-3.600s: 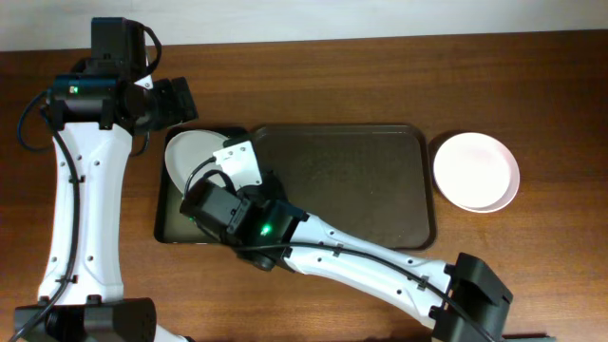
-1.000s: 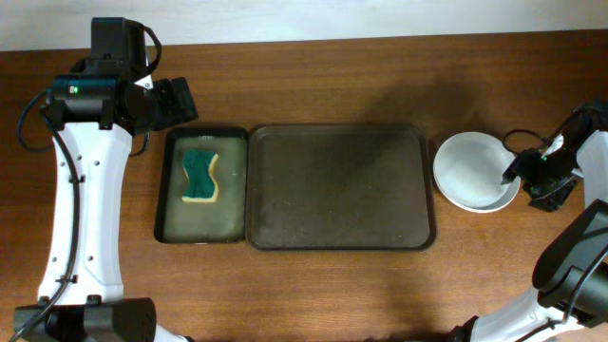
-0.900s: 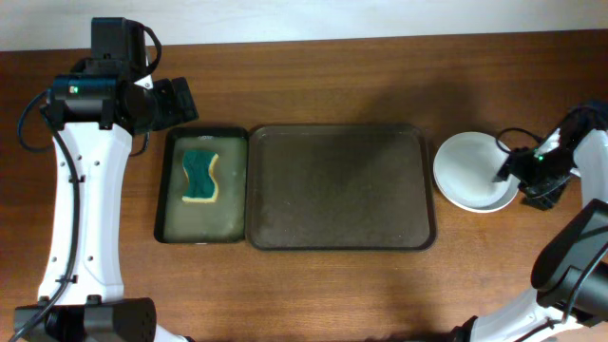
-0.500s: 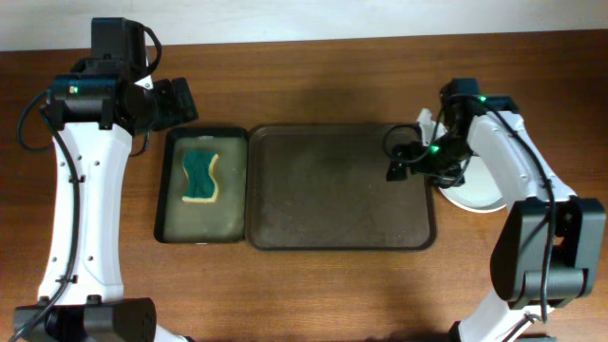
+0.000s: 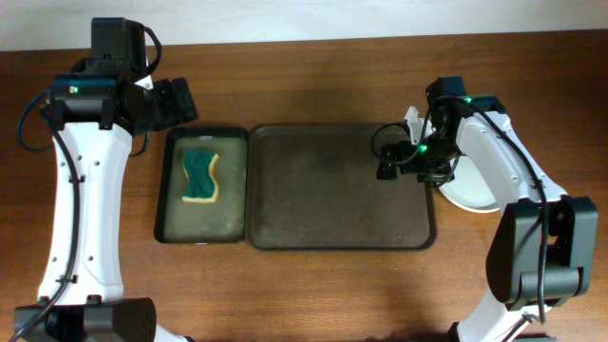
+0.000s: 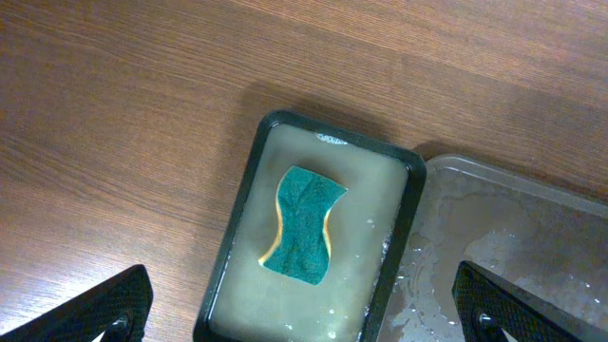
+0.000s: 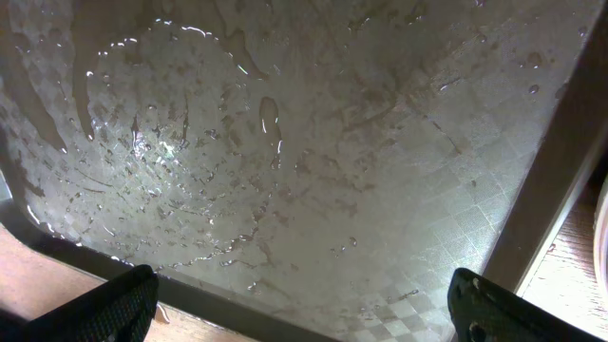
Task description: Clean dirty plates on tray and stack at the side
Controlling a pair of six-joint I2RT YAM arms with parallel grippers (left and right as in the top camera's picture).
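White plates (image 5: pixel 472 195) stacked on table just R of tray (image 5: pixel 323 190), partly under R arm.
R gripper (image 5: pixel 385 163) hovers over tray's R end, near the stack, not touching it. Wrist view: fingers (image 7: pixel 114 304) spread wide, nothing betw. them, just wet tray surface w/ droplets below. L gripper (image 6: pixel 304 318) sits high at far L, also wide open & empty, looking down on small black tray (image 5: pixel 228 204) w/ cloudy water & green sponge (image 6: pixel 304 228). Black tray sits right against brown tray's L edge.
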